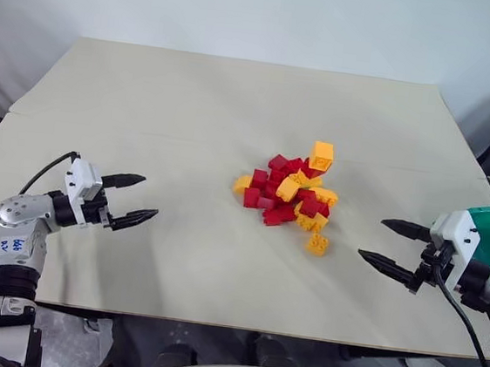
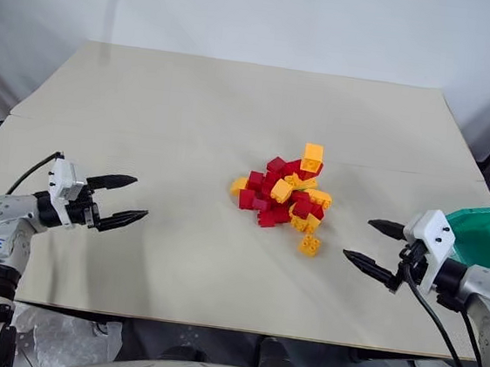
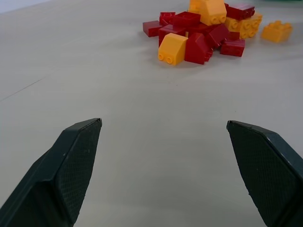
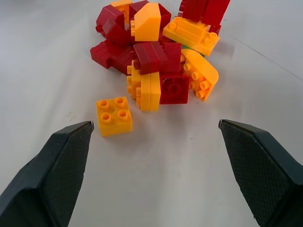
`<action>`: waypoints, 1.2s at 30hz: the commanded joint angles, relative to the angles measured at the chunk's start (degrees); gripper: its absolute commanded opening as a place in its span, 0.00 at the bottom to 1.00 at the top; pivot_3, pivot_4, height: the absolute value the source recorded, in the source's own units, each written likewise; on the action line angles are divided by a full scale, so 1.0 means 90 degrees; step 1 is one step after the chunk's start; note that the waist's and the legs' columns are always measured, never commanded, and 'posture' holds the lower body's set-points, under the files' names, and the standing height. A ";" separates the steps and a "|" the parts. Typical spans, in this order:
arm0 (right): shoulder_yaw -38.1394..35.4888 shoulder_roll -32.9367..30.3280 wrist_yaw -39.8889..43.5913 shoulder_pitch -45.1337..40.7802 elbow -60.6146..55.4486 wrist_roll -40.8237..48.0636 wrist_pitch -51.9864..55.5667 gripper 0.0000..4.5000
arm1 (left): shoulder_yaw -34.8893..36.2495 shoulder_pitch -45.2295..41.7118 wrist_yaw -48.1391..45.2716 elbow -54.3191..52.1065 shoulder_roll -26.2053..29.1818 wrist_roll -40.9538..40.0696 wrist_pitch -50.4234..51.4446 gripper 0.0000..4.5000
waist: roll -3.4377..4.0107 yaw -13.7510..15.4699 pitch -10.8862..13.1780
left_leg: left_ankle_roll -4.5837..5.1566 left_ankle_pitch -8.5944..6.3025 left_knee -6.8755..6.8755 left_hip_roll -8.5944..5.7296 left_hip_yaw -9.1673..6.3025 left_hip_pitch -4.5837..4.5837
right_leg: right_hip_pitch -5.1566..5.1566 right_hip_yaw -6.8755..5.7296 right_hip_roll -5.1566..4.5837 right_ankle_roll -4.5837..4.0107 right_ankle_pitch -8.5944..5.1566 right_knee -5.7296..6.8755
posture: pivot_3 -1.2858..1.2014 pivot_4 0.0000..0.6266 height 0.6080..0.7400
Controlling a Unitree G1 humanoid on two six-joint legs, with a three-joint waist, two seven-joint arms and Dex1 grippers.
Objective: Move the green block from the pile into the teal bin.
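The pile (image 1: pixel 290 193) of red and yellow-orange studded bricks lies in the middle of the table. The green block is almost wholly buried; a thin green sliver (image 4: pixel 187 48) shows between yellow bricks in the right wrist view. The teal bin (image 2: pixel 485 231) stands at the table's right edge, partly behind my right arm. My right gripper (image 1: pixel 372 237) hovers open and empty to the right of the pile, pointing at it. My left gripper (image 1: pixel 150 196) hovers open and empty well to the pile's left, also facing it.
One loose yellow-orange brick (image 1: pixel 316 243) lies apart at the pile's near right edge, closest to my right gripper. The beige table (image 1: pixel 192 99) has wide bare surface behind and to the left of the pile. A dark object stands past the table's far right edge.
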 commanded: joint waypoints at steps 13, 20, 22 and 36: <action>0.1022 0.0903 -0.1743 -0.0845 -0.2261 0.0545 0.1535 0.85 | 0.0137 -0.0257 0.0344 -0.0918 -0.0108 -0.0494 0.0856 1.00 | 0.0001 -0.0008 0.0001 | -0.0002 -0.0001 0.0002 0.0012 -0.0019 0.0002 | -0.0006 0.0007 -0.0002 0.0000 0.0000 0.0009 | 0.52 0.24 1.00; 0.2391 0.2103 -0.2562 -0.2188 -0.1693 0.0218 0.2177 0.36 | -0.0141 -0.0536 -0.0060 -0.0694 -0.0215 -0.0410 0.0628 1.00 | 0.0002 -0.0003 0.0002 | -0.0002 0.0000 0.0007 0.0009 -0.0019 -0.0006 | -0.0015 0.0001 0.0000 -0.0004 -0.0002 0.0034 | 0.52 0.24 1.00; 0.2611 0.2413 -0.2659 -0.2579 -0.1090 -0.0004 0.2069 0.21 | -0.0190 -0.0590 -0.0088 -0.0664 -0.0271 -0.0415 0.0636 1.00 | 0.0001 -0.0003 0.0002 | -0.0002 0.0000 0.0007 0.0006 -0.0020 -0.0008 | -0.0016 0.0001 -0.0004 -0.0004 -0.0002 0.0035 | 0.52 0.24 1.00; 0.2184 0.3212 -0.3094 -0.4488 0.3367 -0.1460 -0.0178 0.00 | -0.0334 -0.0629 0.0040 -0.0692 -0.0585 -0.0334 0.0474 1.00 | 0.0003 -0.0023 0.0003 | 0.0000 -0.0002 0.0003 0.0008 -0.0018 -0.0016 | -0.0022 -0.0005 -0.0011 -0.0004 -0.0002 0.0034 | 0.52 0.24 1.00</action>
